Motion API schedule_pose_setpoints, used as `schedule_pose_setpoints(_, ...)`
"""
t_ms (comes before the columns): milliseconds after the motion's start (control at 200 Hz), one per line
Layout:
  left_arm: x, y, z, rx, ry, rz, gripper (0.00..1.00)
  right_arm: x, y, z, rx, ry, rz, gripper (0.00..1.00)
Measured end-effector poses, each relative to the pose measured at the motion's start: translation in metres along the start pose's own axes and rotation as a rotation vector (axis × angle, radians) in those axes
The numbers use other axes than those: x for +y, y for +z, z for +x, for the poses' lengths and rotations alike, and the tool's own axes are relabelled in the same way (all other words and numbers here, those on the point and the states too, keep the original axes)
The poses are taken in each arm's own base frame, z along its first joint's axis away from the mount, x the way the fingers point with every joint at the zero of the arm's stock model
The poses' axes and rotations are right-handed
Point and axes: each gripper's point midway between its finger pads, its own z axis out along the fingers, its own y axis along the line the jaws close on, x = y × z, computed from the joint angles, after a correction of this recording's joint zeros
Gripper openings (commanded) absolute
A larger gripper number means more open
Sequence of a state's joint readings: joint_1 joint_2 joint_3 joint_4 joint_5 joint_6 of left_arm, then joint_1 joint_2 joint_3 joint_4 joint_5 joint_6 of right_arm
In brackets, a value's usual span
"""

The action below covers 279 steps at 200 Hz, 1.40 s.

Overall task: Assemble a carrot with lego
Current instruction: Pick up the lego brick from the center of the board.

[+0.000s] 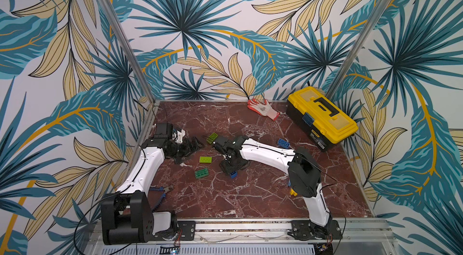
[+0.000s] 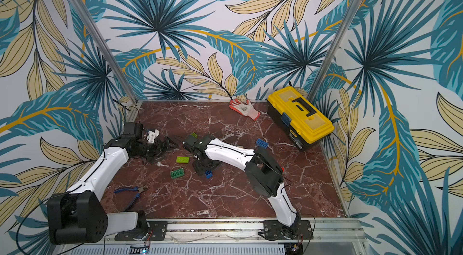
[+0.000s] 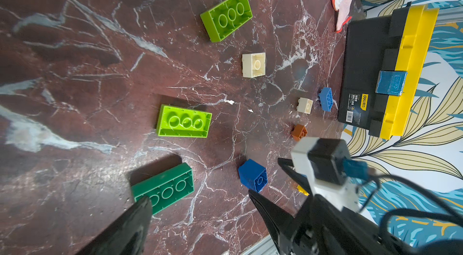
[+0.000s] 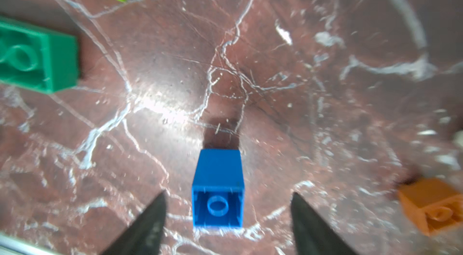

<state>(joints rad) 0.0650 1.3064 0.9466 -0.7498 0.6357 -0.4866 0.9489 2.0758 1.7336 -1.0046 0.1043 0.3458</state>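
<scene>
A small blue square lego brick (image 4: pixel 218 188) lies upside down on the marble table, hollow underside facing the right wrist camera. My right gripper (image 4: pixel 229 192) is open, one finger on each side of the brick and clear of it. In both top views this gripper (image 1: pixel 231 169) points down at the brick (image 1: pixel 233 174) (image 2: pixel 208 174). My left gripper (image 3: pixel 198 194) is open and empty, raised over the table's left side (image 1: pixel 194 143). Close by lie a dark green brick (image 3: pixel 162 188), a lime brick (image 3: pixel 184 122) and an orange brick (image 4: pixel 431 206).
Another lime brick (image 3: pixel 226 15), two cream bricks (image 3: pixel 253 64), a blue oblong brick (image 1: pixel 283 143) and a yellow brick (image 1: pixel 293 192) lie scattered. A yellow toolbox (image 1: pixel 322 116) and a glove (image 1: pixel 263 107) sit at the back right. Blue-handled pliers (image 1: pixel 162 189) lie front left.
</scene>
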Motion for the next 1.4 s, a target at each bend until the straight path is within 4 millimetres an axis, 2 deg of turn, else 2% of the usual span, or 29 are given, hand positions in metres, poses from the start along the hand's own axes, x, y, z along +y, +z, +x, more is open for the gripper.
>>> schedule_pose_setpoints(50,0.000,0.000,0.000,-0.001,-0.001,0.000,0.99,-0.007,-0.015,-0.002,-0.027,0.013,0.012,0.99)
schedule_pose_setpoints(100,0.001,0.000,-0.001,-0.002,-0.002,0.000,0.99,-0.016,-0.032,-0.002,-0.062,0.015,0.025,0.99)
schedule_pose_setpoints(165,0.001,-0.001,-0.001,-0.004,-0.004,-0.001,0.99,-0.037,-0.052,0.003,-0.097,0.051,0.036,0.99)
schedule_pose_setpoints(235,0.001,-0.001,-0.001,-0.004,-0.005,0.002,0.99,-0.077,-0.067,0.011,-0.123,0.127,0.052,0.99)
schedule_pose_setpoints(300,0.000,-0.001,-0.001,-0.002,-0.005,0.006,0.99,-0.126,-0.073,0.020,-0.130,0.206,0.083,0.99)
schedule_pose_setpoints(355,-0.001,-0.001,0.000,0.003,-0.003,0.016,0.99,-0.168,-0.072,0.030,-0.125,0.259,0.119,0.99)
schedule_pose_setpoints(441,-0.004,-0.001,0.001,0.010,-0.002,0.033,0.99,-0.212,-0.062,0.043,-0.116,0.245,0.157,0.99)
schedule_pose_setpoints(586,-0.006,-0.001,0.002,0.021,-0.003,0.049,0.99,-0.247,-0.036,0.068,-0.073,0.091,0.156,0.98)
schedule_pose_setpoints(751,-0.004,0.003,0.003,0.037,-0.014,0.050,0.99,-0.296,-0.020,0.058,-0.089,0.043,0.139,0.94)
schedule_pose_setpoints(851,-0.001,0.007,0.003,0.051,-0.025,0.045,0.99,-0.311,-0.003,0.056,-0.081,0.015,0.118,0.88)
schedule_pose_setpoints(1076,0.008,0.013,0.001,0.066,-0.057,0.033,0.99,-0.320,0.036,0.055,-0.058,-0.026,0.051,0.79)
schedule_pose_setpoints(1257,0.015,0.013,-0.004,0.064,-0.085,0.030,0.99,-0.328,0.052,0.050,-0.054,-0.029,0.037,0.75)
schedule_pose_setpoints(1297,0.016,0.013,-0.004,0.065,-0.089,0.030,0.99,-0.331,0.055,0.047,-0.055,-0.029,0.037,0.71)
schedule_pose_setpoints(1397,0.017,0.013,-0.004,0.067,-0.095,0.031,0.99,-0.337,0.058,0.039,-0.058,-0.033,0.032,0.53)
